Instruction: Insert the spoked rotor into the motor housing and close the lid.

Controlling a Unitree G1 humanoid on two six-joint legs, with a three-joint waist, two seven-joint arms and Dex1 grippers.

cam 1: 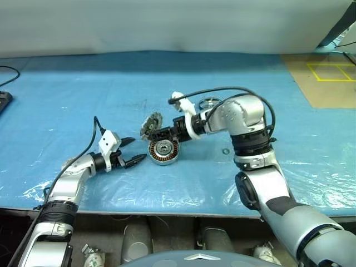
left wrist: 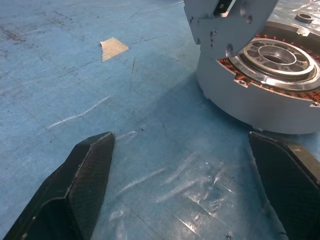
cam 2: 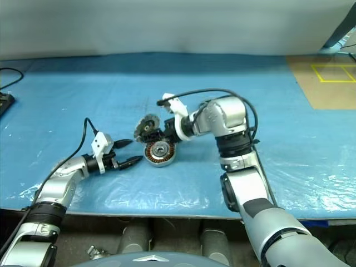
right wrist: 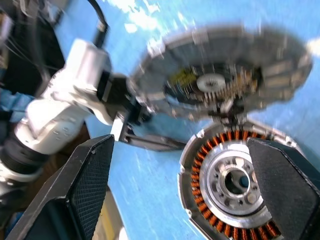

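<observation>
— Nearest you first: what do your claws have?

— Nothing. My left claw (cam 1: 132, 151) hangs wide just beside the motor housing (cam 1: 163, 151) on the blue worktop (cam 1: 67, 100). My right claw (cam 1: 164, 133) is wide too, hovering over the housing and pointing toward my left.

— What's in the housing?

— Only copper windings and the metal hub. The lid (cam 1: 151, 125) stands tilted up at the housing's far edge, fins showing.

— And the spoked rotor (cam 1: 209, 102)?

— Farther back, flat on the worktop behind my right forearm, well apart from the housing. I judge my right arm is nearer, so that claw should fetch it.
</observation>
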